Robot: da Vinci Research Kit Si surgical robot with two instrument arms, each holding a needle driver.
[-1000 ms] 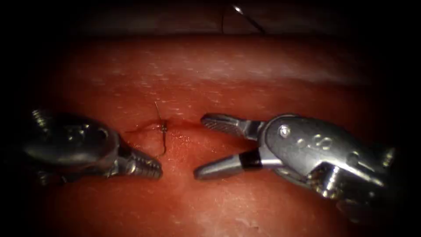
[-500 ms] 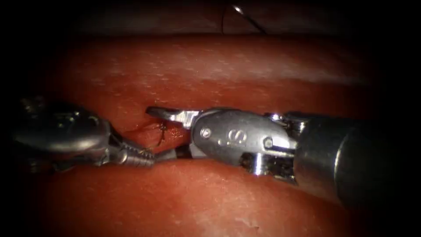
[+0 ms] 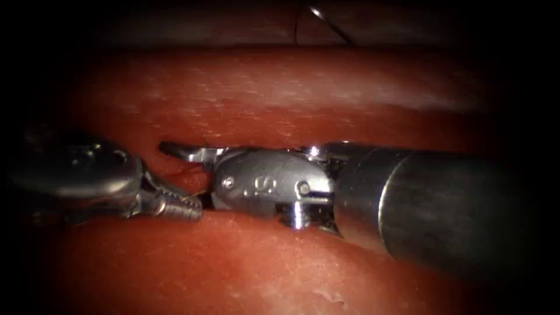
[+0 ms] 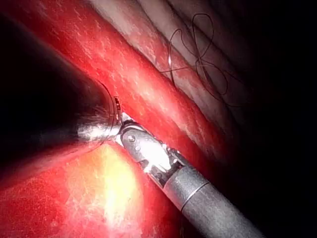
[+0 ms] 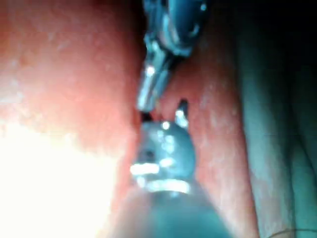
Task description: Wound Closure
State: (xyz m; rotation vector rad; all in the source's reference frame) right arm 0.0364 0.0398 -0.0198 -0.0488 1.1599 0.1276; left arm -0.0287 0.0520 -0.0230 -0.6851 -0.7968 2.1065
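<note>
Right hand gapes around the knot on the tissue, holding nothing; left hand closed, empty. Needle lies slantwise past the far edge.

A dark surface lies beyond the far edge — details too dim.

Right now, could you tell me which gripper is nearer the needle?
Right, slightly. The needle lies free beyond the tissue; the right gripper, open, is at the cut, the left gripper, shut, just in front.
</note>
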